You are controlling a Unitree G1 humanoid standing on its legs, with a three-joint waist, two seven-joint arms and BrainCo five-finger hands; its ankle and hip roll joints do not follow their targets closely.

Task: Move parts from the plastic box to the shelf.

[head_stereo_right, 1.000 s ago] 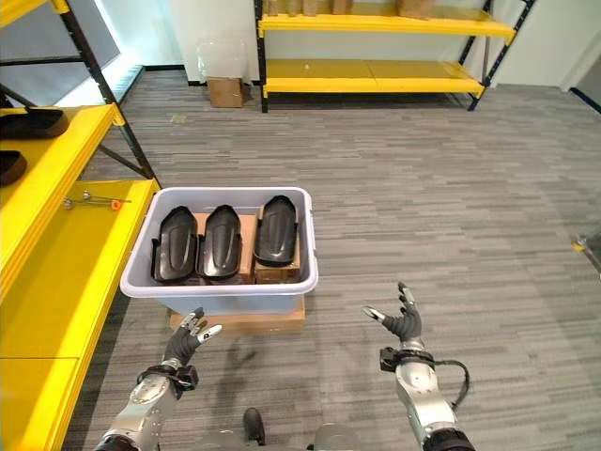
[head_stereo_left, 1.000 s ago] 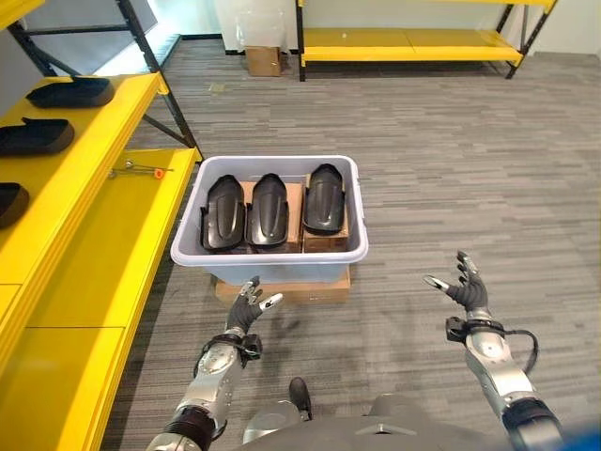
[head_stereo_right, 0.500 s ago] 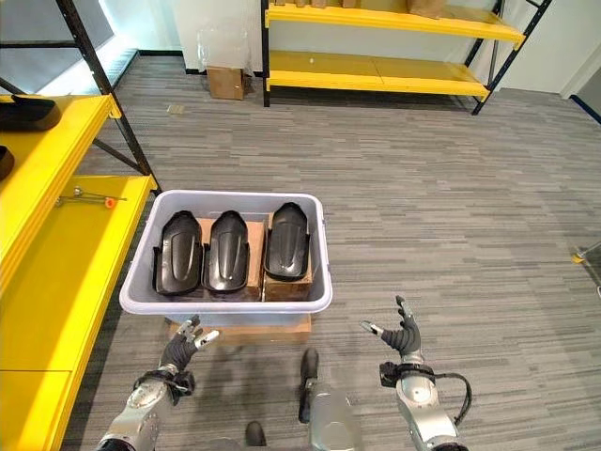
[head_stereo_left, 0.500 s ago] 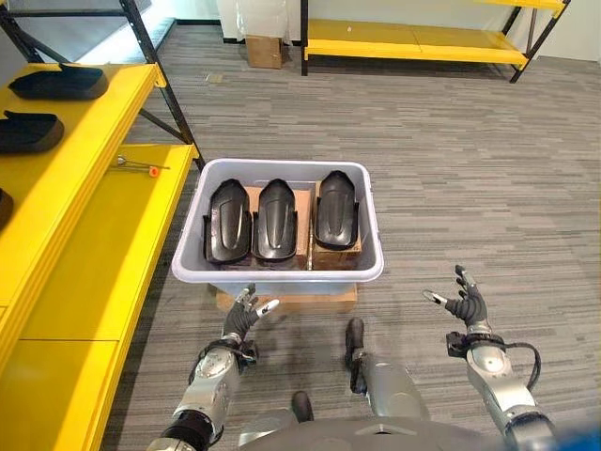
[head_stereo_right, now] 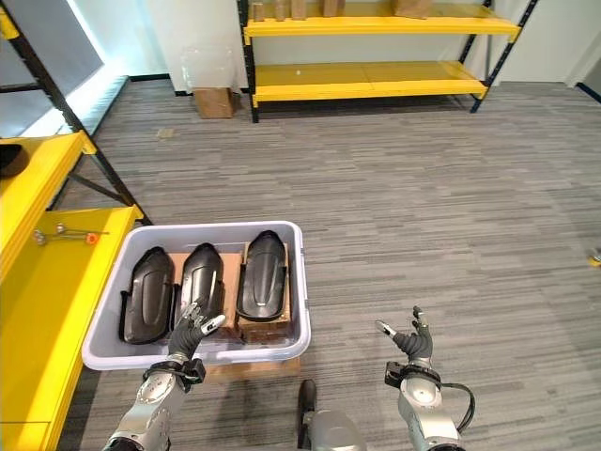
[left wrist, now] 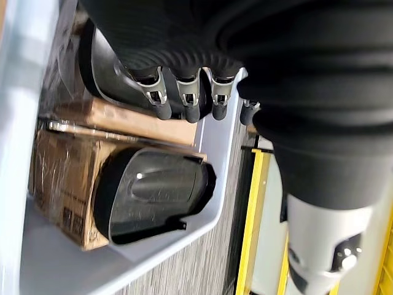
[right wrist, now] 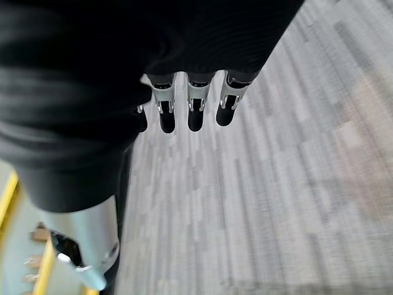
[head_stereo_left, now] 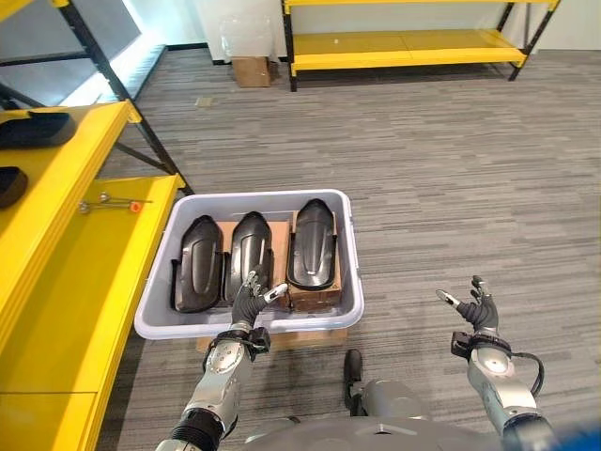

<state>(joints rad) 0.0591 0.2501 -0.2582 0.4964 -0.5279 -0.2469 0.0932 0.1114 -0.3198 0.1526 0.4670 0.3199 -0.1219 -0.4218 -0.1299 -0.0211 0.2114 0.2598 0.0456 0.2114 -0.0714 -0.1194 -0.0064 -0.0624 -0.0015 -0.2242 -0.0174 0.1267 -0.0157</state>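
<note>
A grey plastic box (head_stereo_left: 343, 225) stands on the floor on a flat cardboard piece and holds three black moulded parts: left part (head_stereo_left: 196, 274), middle part (head_stereo_left: 251, 256), right part (head_stereo_left: 311, 244), resting on brown cartons (left wrist: 61, 178). My left hand (head_stereo_left: 250, 296) is open at the box's near rim, fingers over the near end of the middle part. My right hand (head_stereo_left: 474, 305) is open over bare floor to the right of the box. The yellow shelf (head_stereo_left: 66, 272) runs along the left, with more black parts (head_stereo_left: 38, 127) on its upper level.
A small tool with an orange tip (head_stereo_left: 117, 204) lies on the lower shelf level. A second yellow rack (head_stereo_left: 404, 42) stands at the far wall, with a cardboard box (head_stereo_left: 249, 70) beside it. Grey carpet lies open to the right of the box.
The camera has moved closer and turned. My left hand has moved forward from in front of the box to its near rim, over the middle part. The right hand stays open.
</note>
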